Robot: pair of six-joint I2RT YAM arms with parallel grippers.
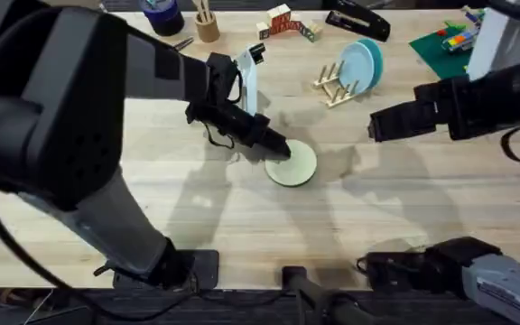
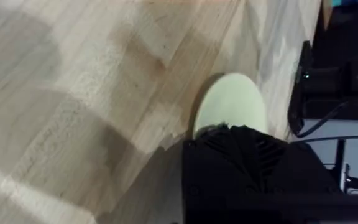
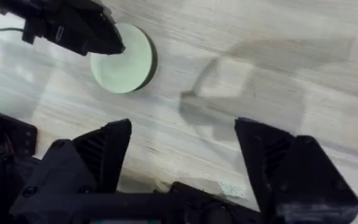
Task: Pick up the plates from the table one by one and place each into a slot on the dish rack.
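The blue plate [image 1: 359, 65] already stood in the rack [image 1: 334, 85]. The cream plate [image 1: 294, 166] lay flat on the table [image 1: 242, 217], still to go. The left gripper [image 1: 278, 149] touched its edge; I could not tell its grip. The right gripper [image 3: 182, 155] hung open nearby.

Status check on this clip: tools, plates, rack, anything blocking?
Left tool down at the cream plate edge, grip unclear. Right tool open, above bare table. Blue plate slotted in dish rack. Nothing blocking the rack.
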